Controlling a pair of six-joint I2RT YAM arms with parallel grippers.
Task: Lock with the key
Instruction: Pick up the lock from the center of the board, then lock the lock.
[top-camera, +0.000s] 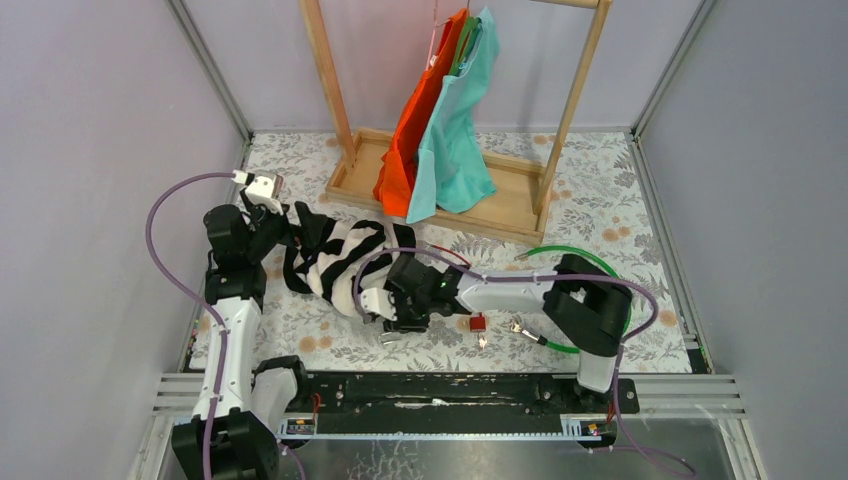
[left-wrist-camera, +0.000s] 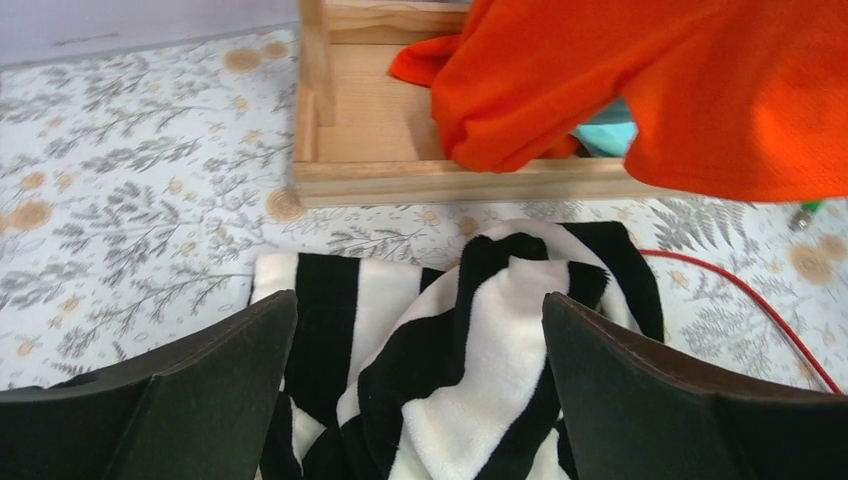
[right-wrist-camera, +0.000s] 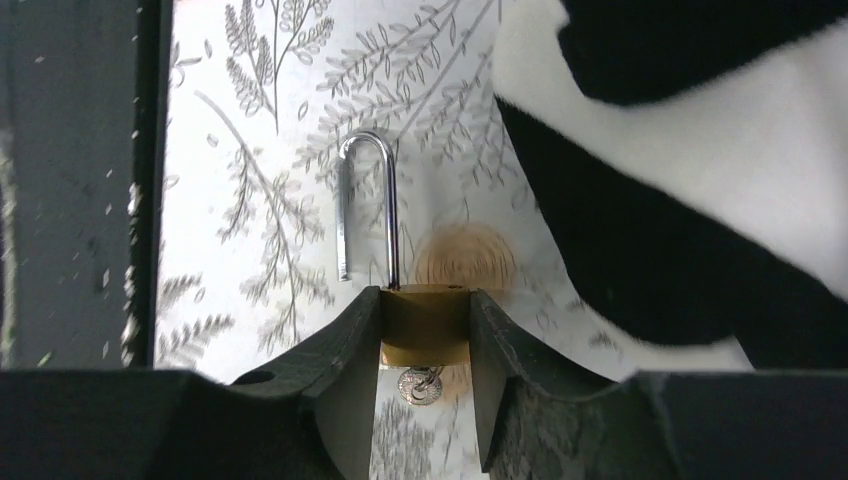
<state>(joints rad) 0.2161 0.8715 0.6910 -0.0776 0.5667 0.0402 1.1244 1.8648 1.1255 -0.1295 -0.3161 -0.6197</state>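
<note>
A brass padlock (right-wrist-camera: 424, 322) lies on the floral tablecloth, its steel shackle (right-wrist-camera: 365, 205) swung open and pointing away. My right gripper (right-wrist-camera: 425, 335) is shut on the padlock's body, with a finger pressed against each side. Below the body, between the fingers, shows the round head of a key (right-wrist-camera: 419, 386) with a small ring on it. In the top view the right gripper (top-camera: 392, 318) is low over the cloth, beside a black-and-white striped blanket (top-camera: 345, 255). My left gripper (left-wrist-camera: 420, 345) hangs open above that blanket, holding nothing.
A wooden rack (top-camera: 440, 185) with an orange garment (top-camera: 415, 125) and a teal one (top-camera: 455, 140) stands at the back. A red cable lock and small metal pieces (top-camera: 520, 328) lie by the right arm. A green cable (top-camera: 575, 255) loops there. The black rail (top-camera: 450, 392) runs along the near edge.
</note>
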